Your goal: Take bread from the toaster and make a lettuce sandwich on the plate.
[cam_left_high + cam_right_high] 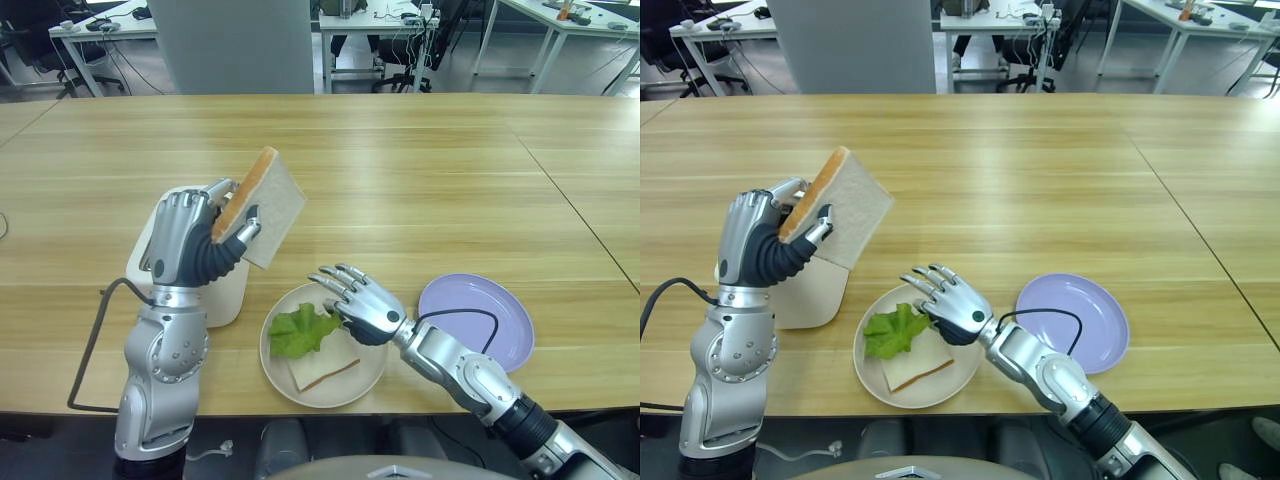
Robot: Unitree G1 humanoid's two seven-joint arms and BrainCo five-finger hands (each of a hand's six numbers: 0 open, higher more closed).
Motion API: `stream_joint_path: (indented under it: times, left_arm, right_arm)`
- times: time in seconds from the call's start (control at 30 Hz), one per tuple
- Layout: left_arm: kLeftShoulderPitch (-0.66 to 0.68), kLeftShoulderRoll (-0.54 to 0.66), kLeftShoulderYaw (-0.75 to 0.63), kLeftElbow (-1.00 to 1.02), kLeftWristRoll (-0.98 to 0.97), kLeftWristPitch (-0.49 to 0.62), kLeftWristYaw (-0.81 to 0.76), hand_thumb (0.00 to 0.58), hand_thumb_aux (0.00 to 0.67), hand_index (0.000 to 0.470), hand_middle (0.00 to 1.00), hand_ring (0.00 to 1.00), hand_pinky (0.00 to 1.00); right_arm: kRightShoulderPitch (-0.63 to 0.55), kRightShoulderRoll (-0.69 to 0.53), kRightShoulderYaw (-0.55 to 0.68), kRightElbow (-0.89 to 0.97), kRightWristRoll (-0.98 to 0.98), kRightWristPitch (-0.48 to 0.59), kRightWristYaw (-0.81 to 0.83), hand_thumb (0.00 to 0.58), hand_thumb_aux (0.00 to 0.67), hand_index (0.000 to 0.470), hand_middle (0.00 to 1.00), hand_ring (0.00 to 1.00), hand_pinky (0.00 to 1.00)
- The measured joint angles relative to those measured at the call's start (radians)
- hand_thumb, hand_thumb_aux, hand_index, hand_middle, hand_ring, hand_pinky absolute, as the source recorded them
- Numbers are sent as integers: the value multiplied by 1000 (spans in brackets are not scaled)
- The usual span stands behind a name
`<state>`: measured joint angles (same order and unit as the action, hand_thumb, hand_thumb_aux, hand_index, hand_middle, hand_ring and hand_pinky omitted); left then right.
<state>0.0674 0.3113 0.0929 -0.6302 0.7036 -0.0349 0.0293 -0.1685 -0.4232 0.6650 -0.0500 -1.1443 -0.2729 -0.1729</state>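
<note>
– Wooden counter (420, 180) in an office; desks, chairs and a grey partition (230, 45) stand behind. Far left?

– Black cable (95, 340) loops from the left wrist back to the forearm. Beside it the left forearm stands nearly upright from the near edge.

– Left robot hand (195, 240)?

– Raised in front of the cream toaster (225, 295), hiding most of the toaster's top. Fingers are curled tight round the lower part of a bread slice (270, 205).

– Attitude of that slice?

– Tilted, crust edge uppermost, white face towards the right. It sits above the toaster. Whether its lower corner is clear of the toaster, I cannot tell.

– Next item.

– Cream plate (325, 400), just right of the toaster, near the counter's front edge. Lettuce (302, 330) lies on its left half. A second slice (322, 372) lies flat on the near half, with the lettuce overlapping its upper left corner.

– Right robot hand (360, 300)?

– Forearm enters from the lower right, angled up and left. Palm faces down, fingers stretched and fanned, gripping nothing. It hangs over the plate's right rim, fingertips just beside the lettuce. Contact with the plate cannot be judged.

– Far right?

– Purple plate (500, 310), near the cream one, not touching. A black lead from the right wrist loops over it.
</note>
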Motion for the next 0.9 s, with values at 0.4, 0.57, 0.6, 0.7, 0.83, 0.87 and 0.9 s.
stream_joint_path:
  times: [0.4,0.57,0.6,0.7,0.83,0.87,0.9]
  left_arm:
    - [6,0,-48,14,6,3,-62,580,670,460,1000,1000,1000]
    - [26,-6,-74,41,-68,27,-137,580,670,460,1000,1000,1000]
    - [29,-7,-74,42,-97,35,-157,580,670,460,1000,1000,1000]
    - [50,-12,-72,41,-178,60,-208,580,670,460,1000,1000,1000]
    - [83,-11,-69,41,-298,97,-282,580,670,460,1000,1000,1000]
    - [91,-11,-66,40,-325,107,-297,580,670,460,1000,1000,1000]
    - [100,-10,-61,40,-357,124,-318,580,670,460,1000,1000,1000]
  right_arm:
    - [55,-37,-4,-1,20,-26,51,0,0,0,0,0,0]
    - [76,-85,-59,-18,20,-2,53,0,0,0,0,0,0]
    - [92,-101,-83,-30,20,5,52,0,0,0,0,0,0]
    - [138,-158,-151,-56,27,24,43,0,0,0,0,0,0]
    - [199,-210,-268,-82,75,29,-6,0,0,0,0,0,0]
    - [210,-218,-294,-90,87,28,-20,0,0,0,0,0,0]
    - [219,-223,-321,-96,103,25,-35,0,0,0,0,0,0]
